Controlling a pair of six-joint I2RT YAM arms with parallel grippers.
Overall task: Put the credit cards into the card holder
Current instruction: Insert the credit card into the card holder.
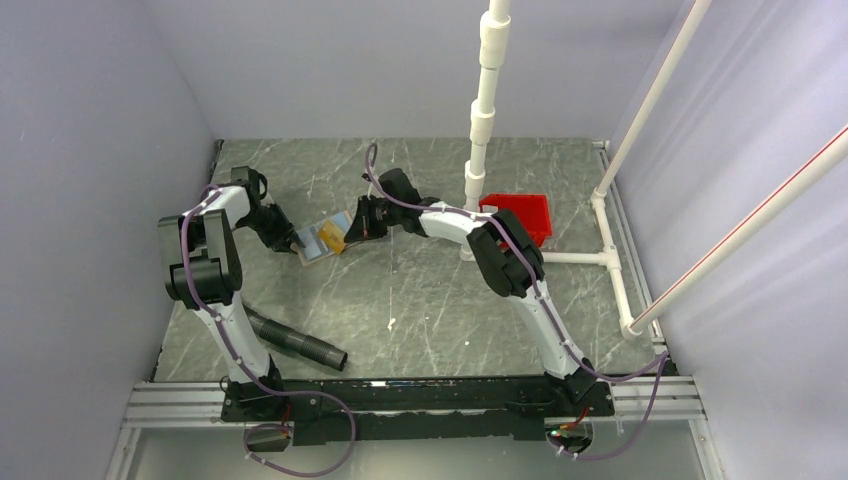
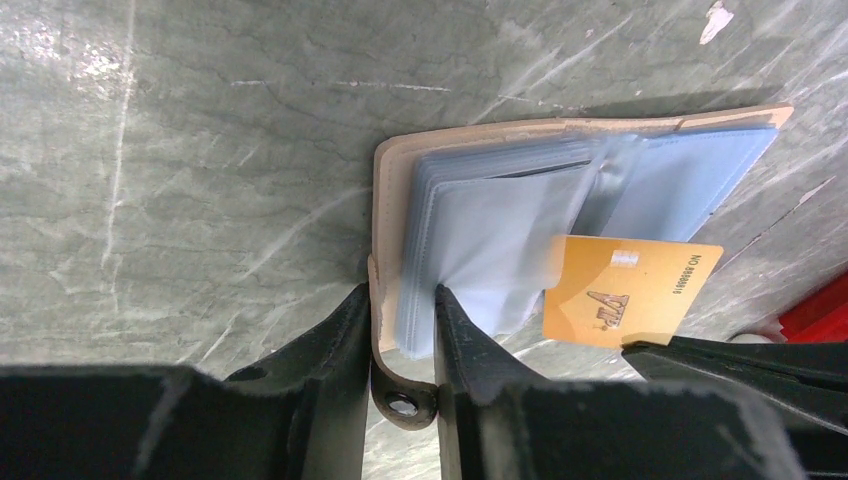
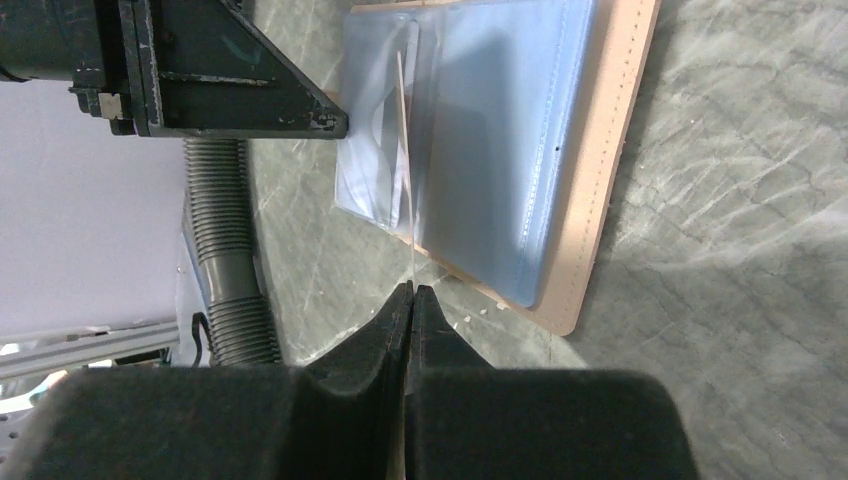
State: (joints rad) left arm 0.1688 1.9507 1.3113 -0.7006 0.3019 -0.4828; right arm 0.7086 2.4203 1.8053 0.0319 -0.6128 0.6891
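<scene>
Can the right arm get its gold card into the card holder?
Probably yes: the card holder lies open, left claw steadying it; the gold card in the right claw meets a sleeve.

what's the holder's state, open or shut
Open: the holder lies spread flat on the table, its blue sleeves showing.

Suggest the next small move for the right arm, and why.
Probably push the gold card deeper into the clear sleeve: the right gripper grips it by one edge, only its leading edge looks tucked in, and the left gripper clamps the card holder at its edge, steadying it.
</scene>
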